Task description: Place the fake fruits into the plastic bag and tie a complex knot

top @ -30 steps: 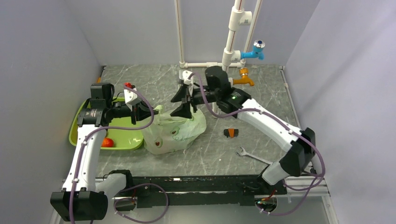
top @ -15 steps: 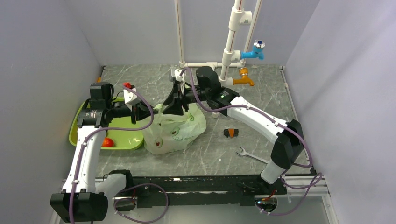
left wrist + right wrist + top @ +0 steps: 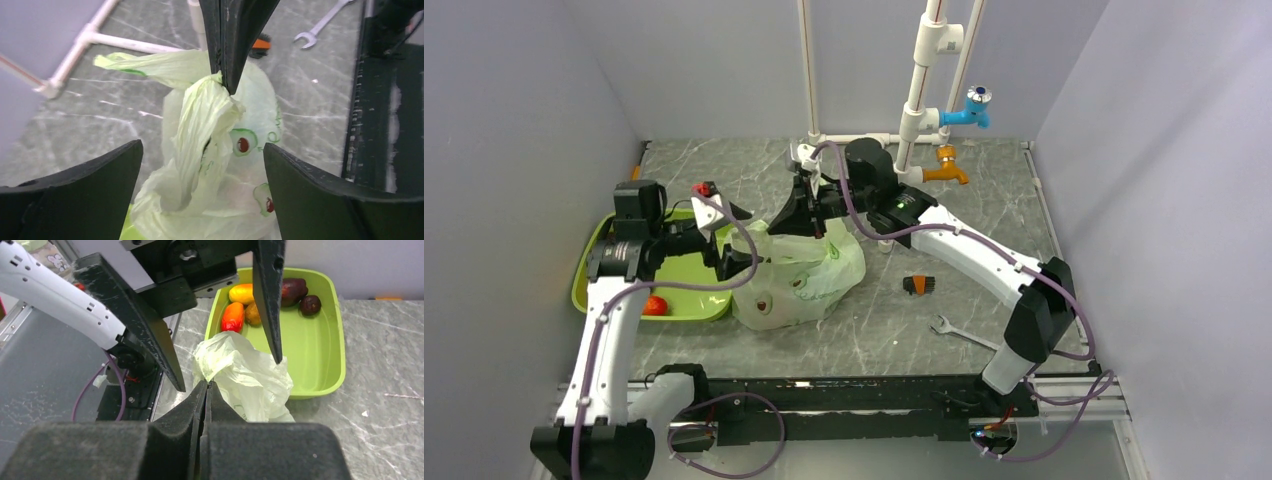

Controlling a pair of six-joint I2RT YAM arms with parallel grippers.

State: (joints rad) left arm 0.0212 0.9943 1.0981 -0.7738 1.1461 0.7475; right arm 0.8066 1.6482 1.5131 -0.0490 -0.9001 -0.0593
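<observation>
The pale green plastic bag [image 3: 799, 280] lies bunched on the table, its top twisted up into a strand [image 3: 200, 125]. My right gripper [image 3: 809, 225] is shut on the tip of that strand [image 3: 215, 371], and its closed fingers [image 3: 227, 50] come down onto it in the left wrist view. My left gripper [image 3: 742, 240] is open, its fingers [image 3: 325, 200] spread wide on either side of the strand without touching it. Several fake fruits, orange-red [image 3: 232, 317], yellow [image 3: 241, 292] and maroon [image 3: 295, 289], lie in the lime-green tray [image 3: 320, 350]. A red fruit [image 3: 654, 305] shows there in the top view.
A wrench [image 3: 959, 333] and a small orange-and-black brush [image 3: 918, 285] lie right of the bag. White pipes with a blue tap [image 3: 969, 105] and an orange tap [image 3: 949, 165] stand at the back. The tray [image 3: 594, 290] sits under my left arm.
My left gripper has opened and let go of the bag's strand. My right gripper moved left over the bag and shut on the strand's tip.
</observation>
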